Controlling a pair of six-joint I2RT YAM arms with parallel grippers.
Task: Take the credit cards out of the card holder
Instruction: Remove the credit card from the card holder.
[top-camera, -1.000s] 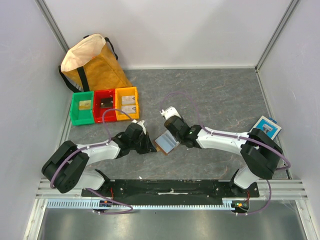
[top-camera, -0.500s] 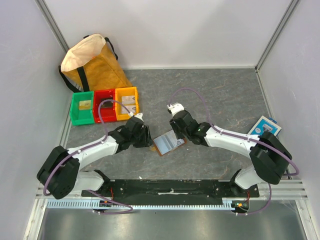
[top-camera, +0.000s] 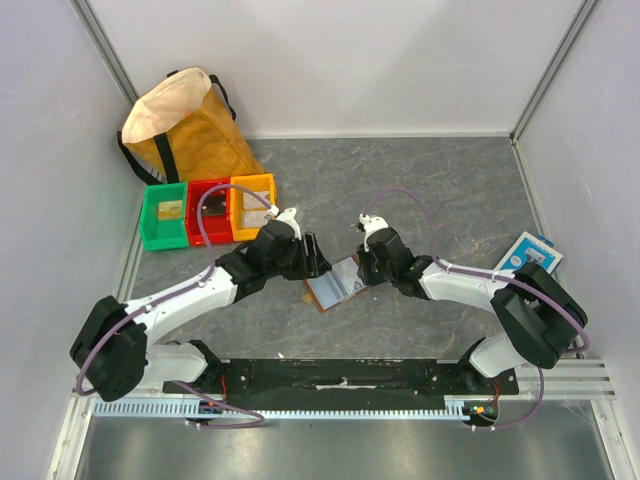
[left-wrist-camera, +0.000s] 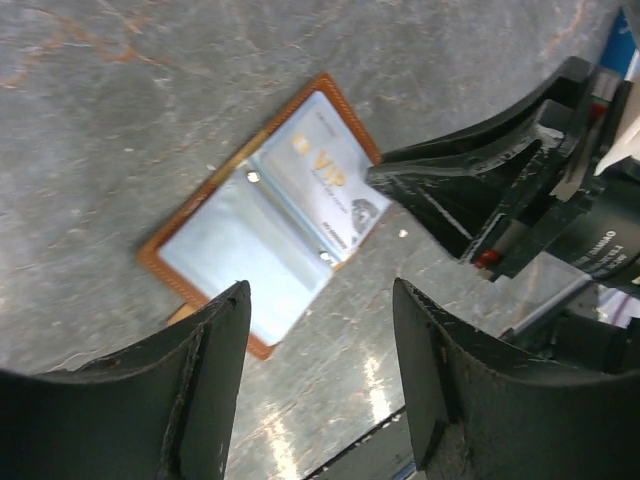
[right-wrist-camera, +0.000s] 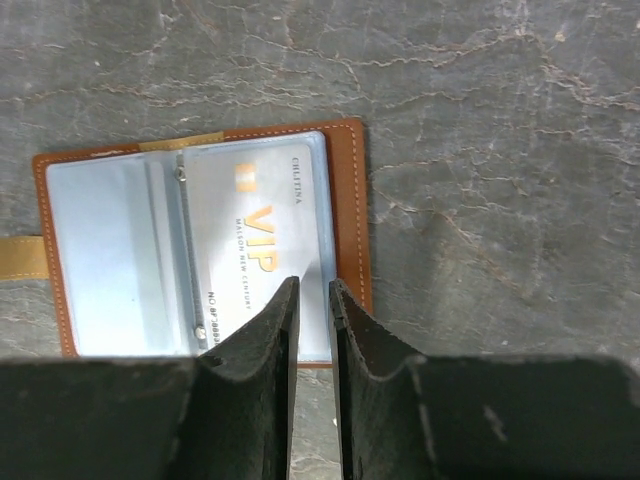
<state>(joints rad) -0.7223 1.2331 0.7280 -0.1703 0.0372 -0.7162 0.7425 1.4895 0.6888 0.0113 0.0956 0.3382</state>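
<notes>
- At the middle of the table, the right gripper (right-wrist-camera: 310, 287) has its fingers (right-wrist-camera: 262, 345) drawn almost together, with only a thin slit between them. Whether they pinch anything cannot be told.
- Its tips stand over one edge of a silver-grey credit card (right-wrist-camera: 255, 215) printed with gold "VIP" lettering.
- That card sits in a clear pocket of the card holder (right-wrist-camera: 352, 200). The holder lies open and flat on the grey table (top-camera: 440, 190), pale blue-grey inside facing up, with its brown stitched rim showing around it.
- A tan strap tab (right-wrist-camera: 18, 257) sticks out from the side of the holder away from the card.
- Just left of the holder and slightly farther back, the left gripper (left-wrist-camera: 320, 292) hovers with its jaws spread wide and nothing between them.
- Well apart, toward the far left, a green bin (top-camera: 165, 217), a red bin (top-camera: 209, 210) and an orange bin (top-camera: 252, 205) stand side by side, each with something small and flat inside.
- Behind the bins, in the far left corner, stands a yellow-brown bag (top-camera: 185, 125) with black straps.
- A blue-and-white packet (top-camera: 532, 253) lies at the right edge of the table, beside the right arm's base.
</notes>
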